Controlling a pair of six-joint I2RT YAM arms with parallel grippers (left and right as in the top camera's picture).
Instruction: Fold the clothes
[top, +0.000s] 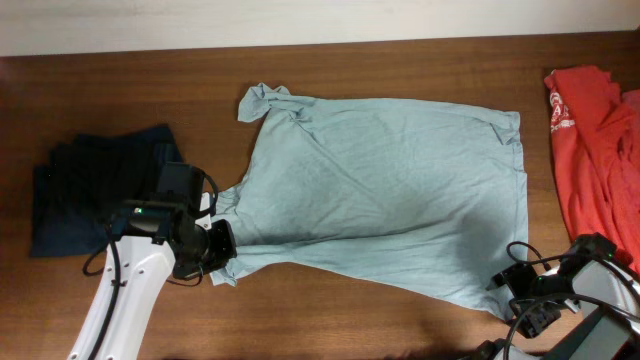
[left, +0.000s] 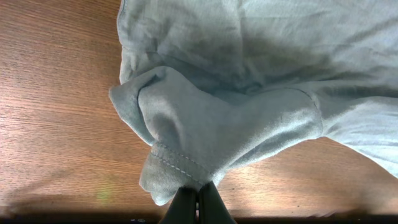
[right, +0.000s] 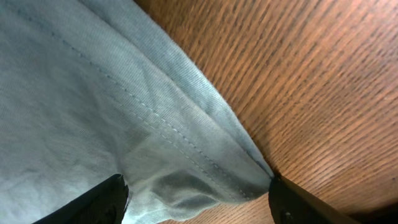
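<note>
Grey-blue T-shirt (top: 390, 190), position: spread across the middle of the wooden table (top: 400, 70), with the sleeves toward the left arm and the bottom hem toward the right arm.
Step in hand (judged): securing the shirt's near edge at both ends before a first fold is carried over.
Left gripper (left: 198, 202): fingers pressed together, pinching a bunched, stitched edge at the shirt's near-left corner, probably a sleeve.
Right gripper (right: 199, 196): fingers spread wide, one on each side of the near-right hem corner. The cloth lies between them but is not pinched.
Technique, right side: the fingers should close squarely over the doubled hem, deep enough to catch both layers and not just the outermost stitch line.
Technique, both arms: lifting together at equal height would keep the near edge taut. Pulling gently apart should take out the slack before the edge travels.
Risk (judged): a shallow bite at the corner could slip, and an uneven lift would skew the fold line.
Shirt surface: thin, matte knit with long shallow creases running diagonally across the body.
Shirt edges: the far sleeve is twisted into a small curl, and the near-left corner is gathered into a lump around the closed fingers. The right hem is fairly straight, with its double row of stitching visible from the right wrist.
Other clothes: a dark navy garment (top: 90, 185) lies at the left of the table and a red shirt (top: 590, 150) at the right edge. Both are apart from the T-shirt.
</note>
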